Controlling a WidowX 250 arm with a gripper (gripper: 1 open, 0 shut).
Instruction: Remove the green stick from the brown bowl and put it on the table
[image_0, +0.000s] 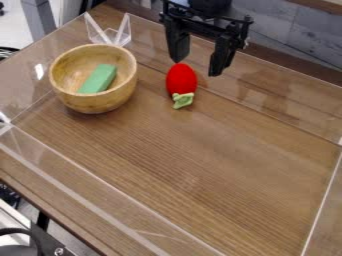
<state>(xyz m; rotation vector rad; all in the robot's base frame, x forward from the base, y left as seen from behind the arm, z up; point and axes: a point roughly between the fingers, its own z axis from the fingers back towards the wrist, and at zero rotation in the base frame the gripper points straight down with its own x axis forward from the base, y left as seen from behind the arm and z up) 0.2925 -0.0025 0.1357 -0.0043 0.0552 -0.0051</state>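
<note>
Right now I have the end effector (199, 55) spread wide and empty near the top centre of the frame, above the strawberry toy (182, 84). Meanwhile the green stick (96, 79) lies inside the brown bowl (94, 100) at upper left. Reaching is the step: next I must swing left over it, then descend.
</note>
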